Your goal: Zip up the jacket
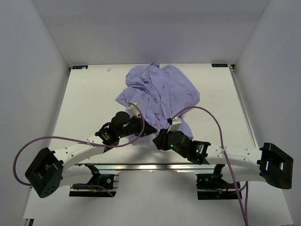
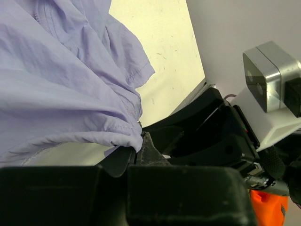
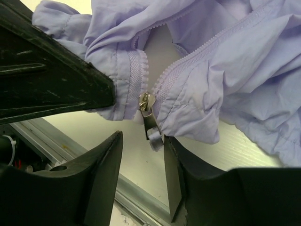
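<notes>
Jacket zipper pull hangs within open right gripper.

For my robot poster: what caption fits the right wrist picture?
Open right hand straddles the zipper pull of the lavender jacket.

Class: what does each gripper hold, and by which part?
Left gripper pinches the jacket at its bottom hem beside the zipper. Right gripper, open around the zipper pull, holds nothing.

left pincer: held against the near hem of the jacket, close beside the right pincer.
right pincer: held at the same hem; it is open around the zipper pull.
jacket: lavender, crumpled, laid on the surface just beyond both.
</notes>
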Tool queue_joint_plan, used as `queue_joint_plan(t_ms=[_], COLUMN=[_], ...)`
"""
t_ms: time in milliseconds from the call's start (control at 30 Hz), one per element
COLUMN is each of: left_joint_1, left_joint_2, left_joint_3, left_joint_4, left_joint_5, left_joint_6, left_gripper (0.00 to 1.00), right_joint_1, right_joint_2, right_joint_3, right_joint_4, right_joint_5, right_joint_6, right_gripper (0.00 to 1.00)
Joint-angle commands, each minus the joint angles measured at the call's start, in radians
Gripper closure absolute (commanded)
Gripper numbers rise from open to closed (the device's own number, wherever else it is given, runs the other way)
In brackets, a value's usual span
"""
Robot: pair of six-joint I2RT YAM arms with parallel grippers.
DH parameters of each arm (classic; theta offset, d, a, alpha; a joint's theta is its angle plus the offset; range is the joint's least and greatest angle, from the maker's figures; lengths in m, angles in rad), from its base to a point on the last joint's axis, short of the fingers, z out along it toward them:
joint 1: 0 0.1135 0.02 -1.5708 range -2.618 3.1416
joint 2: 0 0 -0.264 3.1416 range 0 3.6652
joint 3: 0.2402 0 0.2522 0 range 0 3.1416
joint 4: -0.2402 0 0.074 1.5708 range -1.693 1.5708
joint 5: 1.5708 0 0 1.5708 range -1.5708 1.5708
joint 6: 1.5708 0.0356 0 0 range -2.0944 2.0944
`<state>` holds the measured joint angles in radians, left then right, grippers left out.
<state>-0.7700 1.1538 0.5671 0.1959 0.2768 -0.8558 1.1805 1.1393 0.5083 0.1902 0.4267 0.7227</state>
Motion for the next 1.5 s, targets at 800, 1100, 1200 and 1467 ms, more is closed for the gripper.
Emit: queue_joint_plan(t_ms=[800, 1100, 1200, 1467], left_joint_1=[-0.006, -0.014, -0.014, -0.017], left_joint_2=[-0.065, -0.049, -0.065, -0.077], left_joint_3=[-0.021, 0.03, 0.027, 0.027], left_joint_4=[-0.024, -0.159, -0.179, -0.191], left_joint_5=[-0.033, -0.014, -0.03, -0.03], left_joint_6=[0.018, 0.106, 0.115, 0.121], left_gripper=[1.0, 1.0, 1.0, 1.0], right_joint_1=[0.051, 0.039, 0.031, -0.033], right_joint_2=[-0.036, 0.045, 0.079, 0.247], right_joint_3=[0.081, 0.303, 0.375, 0.591], right_joint_4=[-0.12, -0.415, -0.465, -0.639], right_joint_5=[0.117, 0.046, 0.064, 0.044], right_joint_6=[0.009, -0.124, -0.208, -0.397], right_gripper=[1.0, 1.0, 1.0, 1.0])
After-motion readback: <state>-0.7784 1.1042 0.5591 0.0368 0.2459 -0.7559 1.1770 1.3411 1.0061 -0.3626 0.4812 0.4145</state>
